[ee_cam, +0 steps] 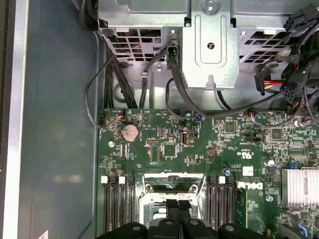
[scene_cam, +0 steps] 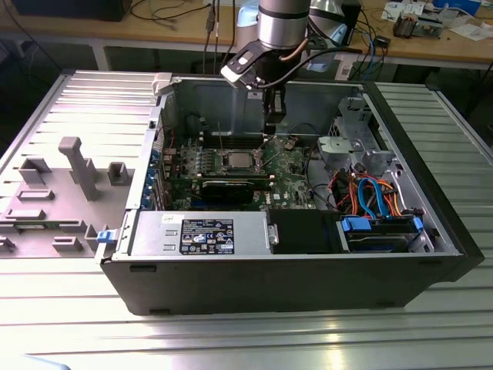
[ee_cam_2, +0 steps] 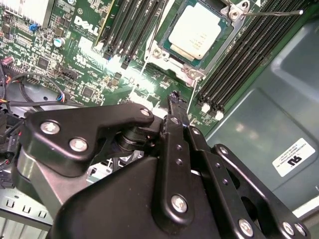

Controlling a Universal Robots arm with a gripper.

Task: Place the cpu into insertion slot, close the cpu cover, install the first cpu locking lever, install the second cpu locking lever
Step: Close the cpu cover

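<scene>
Claw (ee_cam: 178, 203), fingers pressed together; cpu (ee_cam_2: 199, 30) framed by cpu cover (ee_cam_2: 185, 67) just beyond its tip. We judge it could slip off the thin locking lever (ee_cam_2: 191, 94), gouging motherboard (ee_cam_2: 89, 64).

the case (scene_cam: 231, 285) lies open on top, so the way down to the motherboard (scene_cam: 289, 166) is free from above. the room over the insertion slot (scene_cam: 235, 160) is open, but thin locking levers (ee_cam_2: 274, 13) stand up beside it. low memory slots (ee_cam_2: 234, 64) flank it on two sides. the drive cage (scene_cam: 362, 146) and loose cables (scene_cam: 370, 193) crowd the case's end at the exterior view's right. the power supply (scene_cam: 200, 233) fills the near edge. the gripper (scene_cam: 273, 129), fingers together, hangs above the board beside the insertion slot.
</scene>
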